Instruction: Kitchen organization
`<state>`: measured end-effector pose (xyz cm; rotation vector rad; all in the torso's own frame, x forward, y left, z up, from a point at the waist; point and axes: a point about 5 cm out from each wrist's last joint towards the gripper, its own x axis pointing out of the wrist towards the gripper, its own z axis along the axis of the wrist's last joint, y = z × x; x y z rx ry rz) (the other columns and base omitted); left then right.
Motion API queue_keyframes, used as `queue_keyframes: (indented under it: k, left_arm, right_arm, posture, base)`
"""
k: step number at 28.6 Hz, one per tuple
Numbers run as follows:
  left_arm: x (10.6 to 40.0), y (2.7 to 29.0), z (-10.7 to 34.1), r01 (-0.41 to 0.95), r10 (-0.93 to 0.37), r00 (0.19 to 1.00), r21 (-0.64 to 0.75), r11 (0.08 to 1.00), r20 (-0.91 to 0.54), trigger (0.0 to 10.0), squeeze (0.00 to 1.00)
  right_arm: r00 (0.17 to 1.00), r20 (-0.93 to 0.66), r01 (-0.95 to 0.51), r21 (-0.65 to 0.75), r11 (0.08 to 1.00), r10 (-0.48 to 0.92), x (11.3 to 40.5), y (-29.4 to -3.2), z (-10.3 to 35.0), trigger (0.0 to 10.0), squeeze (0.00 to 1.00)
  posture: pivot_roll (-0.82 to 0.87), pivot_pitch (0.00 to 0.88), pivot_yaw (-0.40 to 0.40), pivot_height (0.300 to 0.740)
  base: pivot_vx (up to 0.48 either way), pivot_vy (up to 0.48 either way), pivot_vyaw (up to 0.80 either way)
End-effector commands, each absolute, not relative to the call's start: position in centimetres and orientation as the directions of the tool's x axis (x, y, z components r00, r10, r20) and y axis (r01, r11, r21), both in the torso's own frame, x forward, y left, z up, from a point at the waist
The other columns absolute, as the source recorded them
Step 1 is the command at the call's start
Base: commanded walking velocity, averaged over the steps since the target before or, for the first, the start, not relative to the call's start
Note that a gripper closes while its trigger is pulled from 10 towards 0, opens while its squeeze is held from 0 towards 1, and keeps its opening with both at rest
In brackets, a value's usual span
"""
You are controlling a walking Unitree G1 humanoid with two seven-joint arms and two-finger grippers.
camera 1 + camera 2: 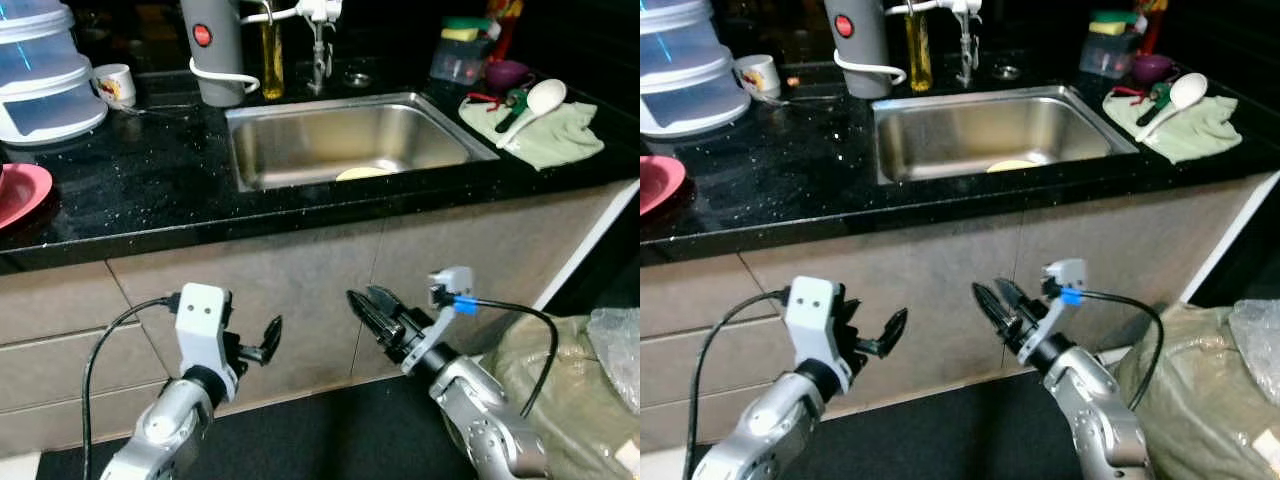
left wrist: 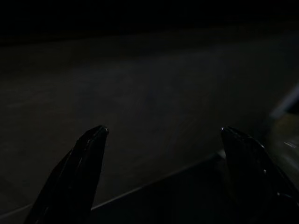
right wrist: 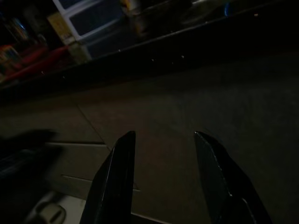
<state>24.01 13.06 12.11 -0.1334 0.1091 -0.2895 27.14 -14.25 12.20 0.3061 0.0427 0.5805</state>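
Note:
Both grippers hang low in front of the beige cabinet doors (image 1: 300, 290), below the black countertop (image 1: 150, 180). My left gripper (image 1: 268, 338) is open; in the left wrist view its fingers (image 2: 88, 154) stand wide apart with nothing between them. My right gripper (image 1: 362, 297) is open too, with a narrower, empty gap in the right wrist view (image 3: 163, 135). Above them is the steel sink (image 1: 300, 150) with a pale yellow plate-like thing (image 1: 362, 173) on its floor. A pink plate (image 1: 20, 190) lies at the counter's left end.
Behind the sink stand a grey appliance (image 1: 215, 50), an oil bottle (image 1: 272, 60) and a tap (image 1: 318, 40). A white mug (image 1: 115, 85) and stacked clear containers (image 1: 40, 80) sit at the back left. A green cloth (image 1: 550, 135) with a white ladle (image 1: 545, 97) lies right. A bulky bag (image 1: 580, 390) stands on the floor at right.

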Motion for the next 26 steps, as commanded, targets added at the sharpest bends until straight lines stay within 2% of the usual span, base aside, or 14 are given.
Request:
queue_keyframes:
  k: [1, 5, 10, 26]
  left_arm:
    - [23.7, 13.8, 12.2, 0.218, -0.229, 0.971, -0.143, 0.966, -0.069, 10.0, 0.0]
    - [23.7, 13.8, 12.0, 0.205, -0.212, 0.976, -0.119, 0.971, -0.046, 10.0, 0.0]
    - [24.4, 13.1, 11.7, 0.23, -0.233, 0.972, -0.083, 0.97, -0.034, 10.0, 0.0]
    - [25.2, 12.8, 11.3, 0.24, -0.244, 0.97, -0.106, 0.965, -0.026, 10.0, 0.0]
  right_arm:
    - [0.86, 0.052, -0.501, 0.279, 0.819, 0.508, 27.7, -15.0, 12.4, 10.0, 0.0]
    - [0.9, 0.049, -0.425, 0.327, 0.844, 0.434, 28.4, -16.2, 12.2, 10.0, 0.0]
    - [0.935, 0.043, -0.347, 0.315, 0.884, 0.351, 28.9, -17.4, 12.1, 10.0, 0.0]
    - [0.948, 0.025, -0.311, 0.291, 0.905, 0.318, 29.2, -18.4, 11.8, 10.0, 0.0]
  posture:
    - [-0.02, 0.046, -0.01, 0.74]
    - [-0.01, 0.041, -0.014, 0.74]
    - [-0.02, 0.023, 0.0, 0.74]
    - [-0.05, 0.023, 0.009, 0.74]
  base:
    - [0.0, 0.0, 0.0]
    - [0.0, 0.0, 0.0]
    - [0.0, 0.0, 0.0]
    - [0.0, 0.0, 0.0]
